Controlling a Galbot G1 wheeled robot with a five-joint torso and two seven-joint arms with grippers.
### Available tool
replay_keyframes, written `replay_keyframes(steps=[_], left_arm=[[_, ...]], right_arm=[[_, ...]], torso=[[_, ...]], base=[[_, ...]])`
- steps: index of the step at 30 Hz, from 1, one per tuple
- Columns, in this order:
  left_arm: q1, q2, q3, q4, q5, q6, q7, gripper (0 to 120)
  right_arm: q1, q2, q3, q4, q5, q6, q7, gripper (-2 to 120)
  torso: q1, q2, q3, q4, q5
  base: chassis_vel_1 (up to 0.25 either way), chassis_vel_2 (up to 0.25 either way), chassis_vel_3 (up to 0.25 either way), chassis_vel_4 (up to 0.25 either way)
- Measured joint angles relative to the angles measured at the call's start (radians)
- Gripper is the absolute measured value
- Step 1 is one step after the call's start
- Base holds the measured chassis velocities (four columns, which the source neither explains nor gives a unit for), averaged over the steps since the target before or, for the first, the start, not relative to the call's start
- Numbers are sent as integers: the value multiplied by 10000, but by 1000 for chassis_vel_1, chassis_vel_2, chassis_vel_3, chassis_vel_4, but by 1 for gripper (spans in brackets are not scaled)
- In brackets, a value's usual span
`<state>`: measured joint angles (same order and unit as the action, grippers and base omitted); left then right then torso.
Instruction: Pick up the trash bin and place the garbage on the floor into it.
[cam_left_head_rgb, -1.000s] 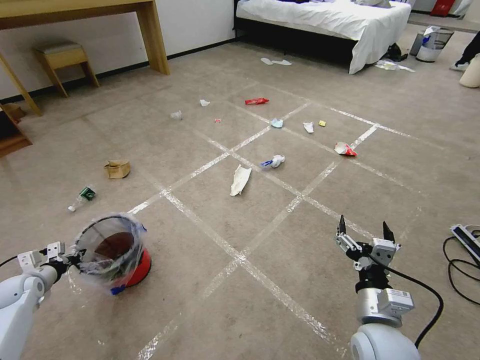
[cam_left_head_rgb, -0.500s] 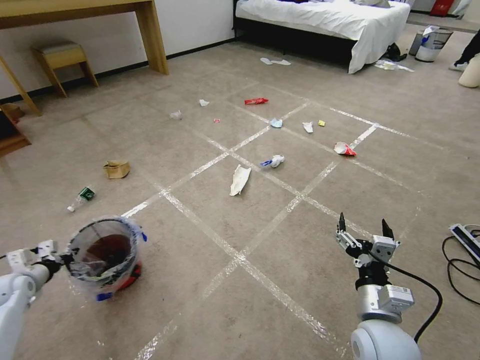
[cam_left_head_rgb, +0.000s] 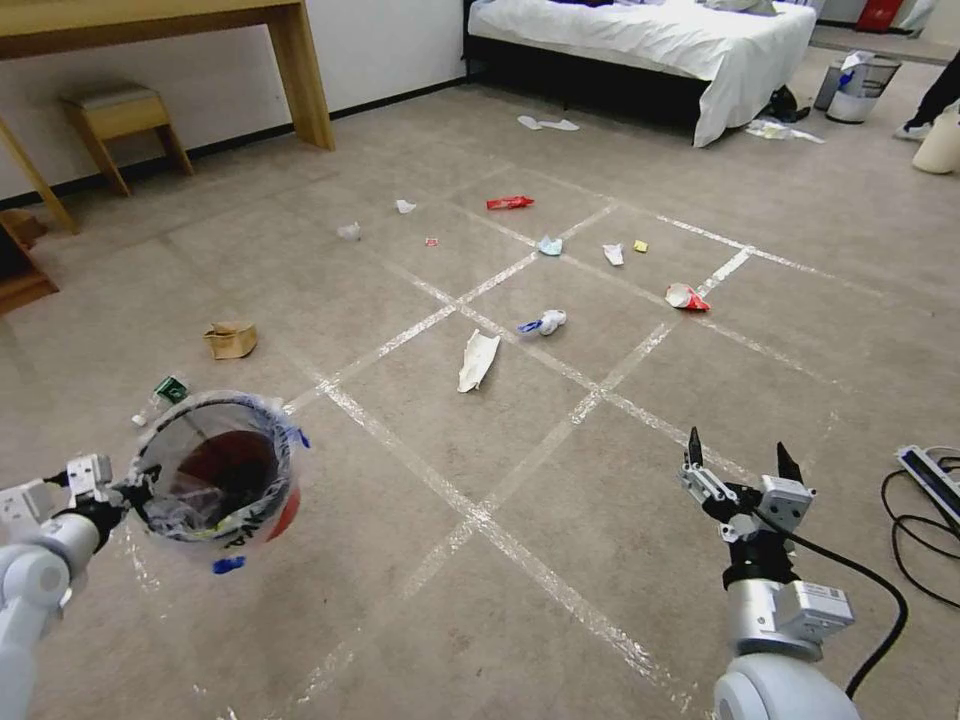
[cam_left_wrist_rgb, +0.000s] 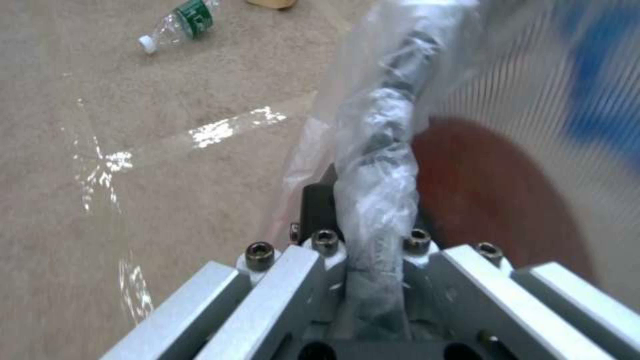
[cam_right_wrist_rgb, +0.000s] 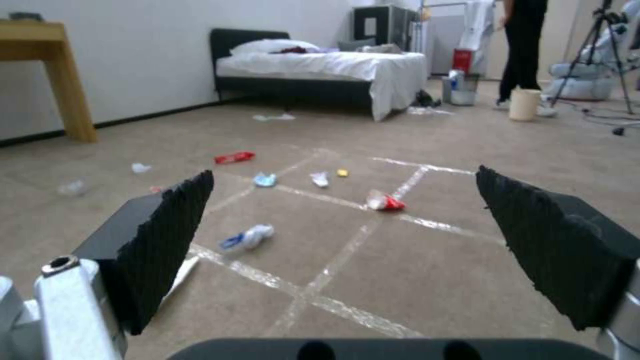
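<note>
Left gripper (cam_left_head_rgb: 128, 487) clenched on trash bin (cam_left_head_rgb: 222, 470) rim, lifted off floor (cam_left_head_rgb: 560, 480); right gripper (cam_left_head_rgb: 742, 467) spread, idle. Next: reach nearest white paper (cam_left_head_rgb: 478, 359).

The trash bin (cam_left_head_rgb: 222, 470) hides part of the plastic bottle (cam_left_head_rgb: 160, 396).

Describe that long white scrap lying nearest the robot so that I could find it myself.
Start at the taped grid on the floor and take the square just ahead of the robot's open right hand. The long white scrap lies in the next square to the left of that one, stretched out flat. Its neighbour, a small blue and white bundle, is short and rounded; this one is plain white and slender.
</note>
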<state>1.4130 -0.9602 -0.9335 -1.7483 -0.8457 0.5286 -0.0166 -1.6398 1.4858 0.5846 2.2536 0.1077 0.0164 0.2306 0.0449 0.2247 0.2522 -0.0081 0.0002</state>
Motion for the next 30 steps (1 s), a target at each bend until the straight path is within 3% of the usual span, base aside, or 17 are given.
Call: replay_keyframes(steps=[3,4,5,6,9,18,30], left_arm=[[1004,-770,-377,-1744,-5,68,-431,1],[1004,-770,-377,-1744,-5,68,-431,1],[1364,-1120,-435,-2392,34,80,-695,1],[1364,-1120,-435,-2392,34,80,-695,1],[1872,-1469,-392,-3240,58,301,-1228,1],[2304,-1715,-243,-3692,-449,965,-2507,1],[2264,-1956,-74,-4038,-1193,1361,-3079,1]], right_arm=[[40,-224,-66,14,168,137,142,100],[40,-224,-66,14,168,137,142,100],[87,-355,-98,14,277,202,223,100],[87,-355,-98,14,277,202,223,100],[164,-488,-136,9,404,306,253,100],[199,-747,-74,-158,607,1075,57,100],[70,-898,47,-126,855,1510,-417,100]], torso=[[-3,0,-2,-10,0],[-3,0,-2,-10,0],[-2,0,-2,-14,1],[-2,0,-2,-14,1],[-2,0,-2,-10,1],[-2,0,-1,-10,-1],[0,0,-1,-12,-1]], base=[[0,0,0,0],[0,0,0,0],[0,0,0,0],[0,0,0,0],[0,0,0,0],[0,0,0,0],[0,0,0,0]])
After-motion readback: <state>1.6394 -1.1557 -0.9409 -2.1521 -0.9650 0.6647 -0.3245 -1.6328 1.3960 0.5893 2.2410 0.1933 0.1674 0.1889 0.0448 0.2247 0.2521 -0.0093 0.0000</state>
